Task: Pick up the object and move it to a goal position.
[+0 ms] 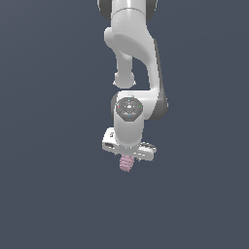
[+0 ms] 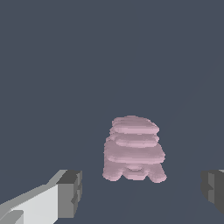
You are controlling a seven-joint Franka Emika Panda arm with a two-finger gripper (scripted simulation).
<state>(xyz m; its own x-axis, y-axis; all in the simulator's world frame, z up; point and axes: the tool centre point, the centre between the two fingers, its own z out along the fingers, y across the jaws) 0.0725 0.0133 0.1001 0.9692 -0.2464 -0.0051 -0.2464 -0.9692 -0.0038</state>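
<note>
The gripper (image 2: 140, 192) is standing wide open: in the wrist view its two dark grey fingertips (image 2: 71, 192) are sitting far apart at the two sides of the picture, w/ a big gap between them. One finger is showing its pale grey body behind the dark pad; the other is cut by the picture edge, so only the pad is showing. Nothing is being held betw. the pads.

The object (image 2: 133, 148) is lying in that gap, closer to the middle than to either pad, and is not touching any of them. It is a small pale pink blocky piece, built like a stack of flat ridges getting narrower to one end, w/ two short feet at the wider end. It is much narrower than the opening of the jaws.

In the exterior view the white gripper (image 1: 128, 156) is pointing down, and its body is sitting slightly tilted, lower toward the exterior view's right. The object (image 1: 126, 164) is showing directly under the hand, as a small pink ridged lump; from this view I cannot tell if it is touching the hand or only sitting behind it. The fingers themselves are too small here to make out.

Above the hand, the white arm (image 1: 133, 44) is going up and out of the picture top. All around is a plain dark blue-grey surface (image 1: 48, 194), w/o visible marks.
</note>
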